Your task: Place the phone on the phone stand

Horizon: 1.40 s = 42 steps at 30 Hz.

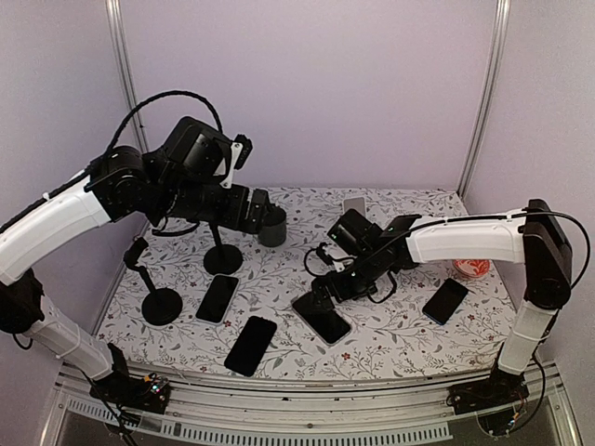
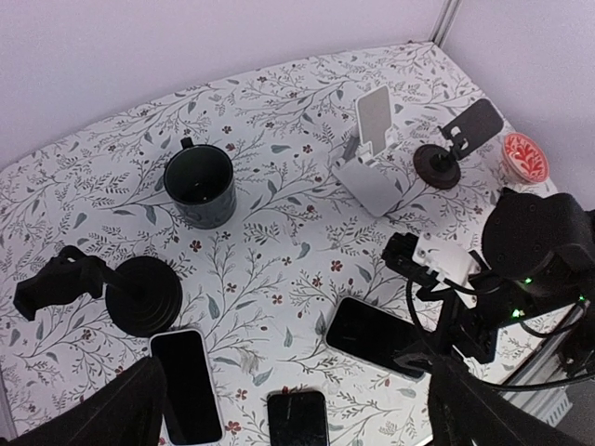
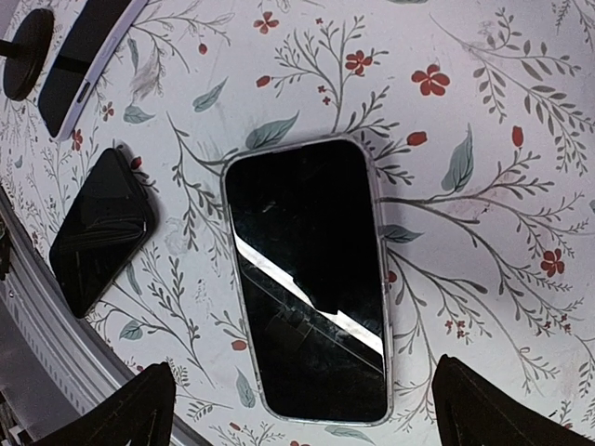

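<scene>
Four dark phones lie on the floral tabletop. The clear-cased black phone sits under the wide-spread right pincer. Left pincer also wide, empty. Three black round-based stands, one white folding stand.

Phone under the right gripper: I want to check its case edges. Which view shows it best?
Right wrist: the phone fills the frame, face up, all four edges visible. Top external shows it small. Left wrist shows it partly hidden behind the right arm.

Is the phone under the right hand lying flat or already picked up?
Flat on the table, screen up: the phone is not lifted. The right hand is open, its fingers clear of its edges.
</scene>
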Motion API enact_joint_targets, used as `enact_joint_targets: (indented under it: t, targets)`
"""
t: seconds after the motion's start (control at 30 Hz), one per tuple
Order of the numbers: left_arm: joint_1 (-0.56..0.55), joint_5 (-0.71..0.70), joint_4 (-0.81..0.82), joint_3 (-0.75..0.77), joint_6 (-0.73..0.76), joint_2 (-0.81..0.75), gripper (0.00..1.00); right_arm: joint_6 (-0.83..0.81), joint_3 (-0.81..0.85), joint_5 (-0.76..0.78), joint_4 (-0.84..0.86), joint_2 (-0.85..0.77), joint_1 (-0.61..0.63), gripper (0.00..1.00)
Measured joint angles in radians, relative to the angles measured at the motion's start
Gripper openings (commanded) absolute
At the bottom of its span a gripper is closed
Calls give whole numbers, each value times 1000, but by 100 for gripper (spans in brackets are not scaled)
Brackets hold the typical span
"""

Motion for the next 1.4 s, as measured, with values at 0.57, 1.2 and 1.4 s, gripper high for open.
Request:
enact_joint_targets:
  t: [0.57, 1.2, 1.4]
  targets:
    - [29, 11, 31, -43, 7, -2, 99, -42, 195, -18, -154, 165, 16, 99]
    - [60, 37, 45, -100, 12, -38, 99, -196, 294, 77, -295, 270, 75, 99]
    - [61, 45, 46, -102, 11, -38, 99, -215, 294, 87, -311, 281, 86, 99]
